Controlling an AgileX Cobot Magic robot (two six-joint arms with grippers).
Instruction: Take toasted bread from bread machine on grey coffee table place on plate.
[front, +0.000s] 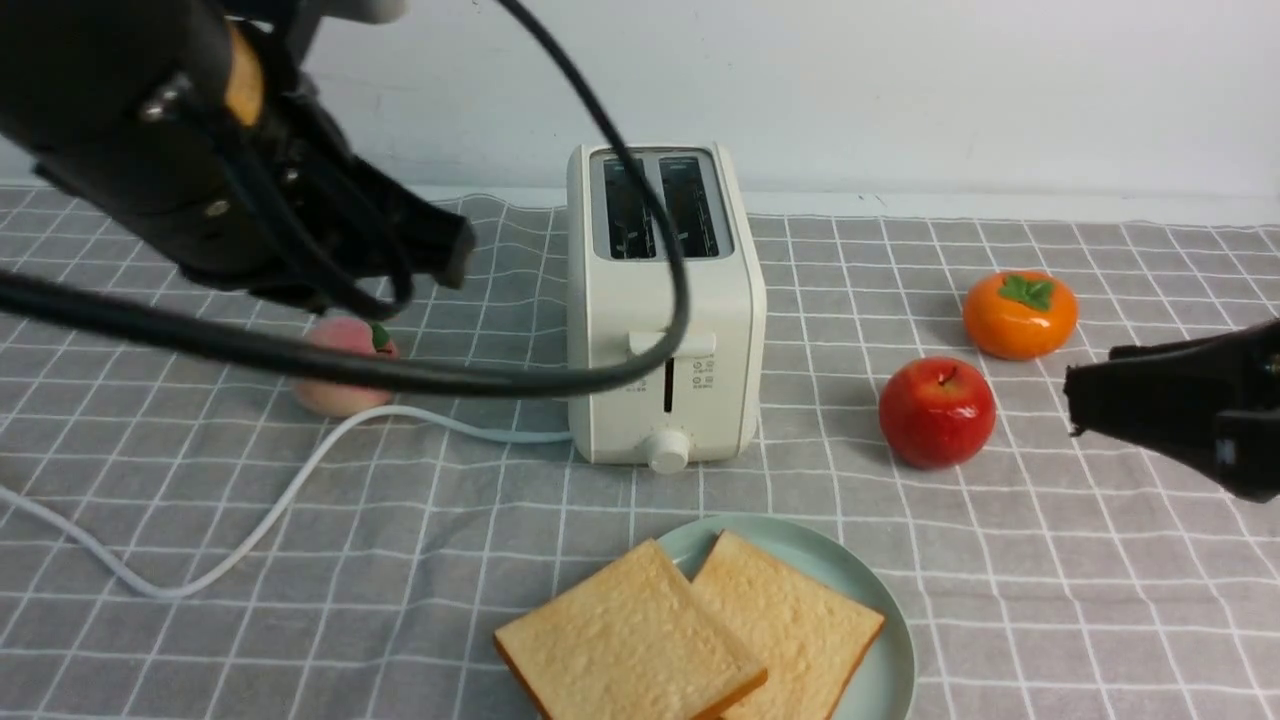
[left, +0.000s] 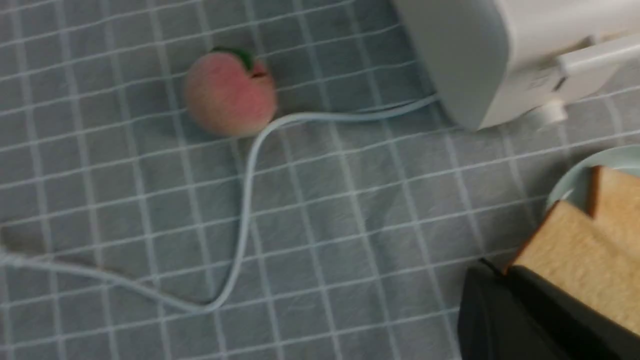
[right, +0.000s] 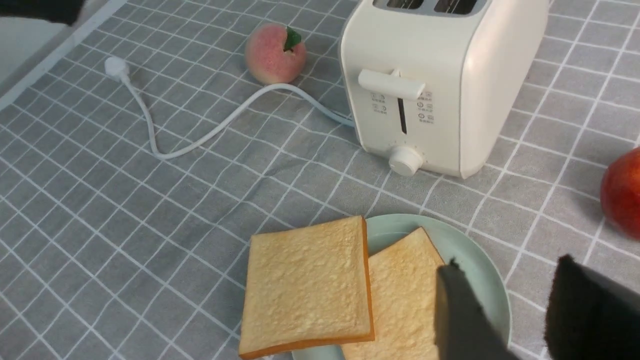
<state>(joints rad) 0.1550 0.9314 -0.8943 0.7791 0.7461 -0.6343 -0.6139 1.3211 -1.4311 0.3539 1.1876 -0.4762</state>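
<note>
Two slices (front: 625, 640) lie overlapping on the plate (front: 893, 675); my right pincer (right: 510, 265) hangs parted and empty, my left pincer (front: 460, 255) closed on nothing.

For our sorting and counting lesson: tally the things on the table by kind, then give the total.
Bread slices: 2
Toaster: 1
Plate: 1
Fruit: 3 (peach, apple, persimmon)
Total: 7
</note>
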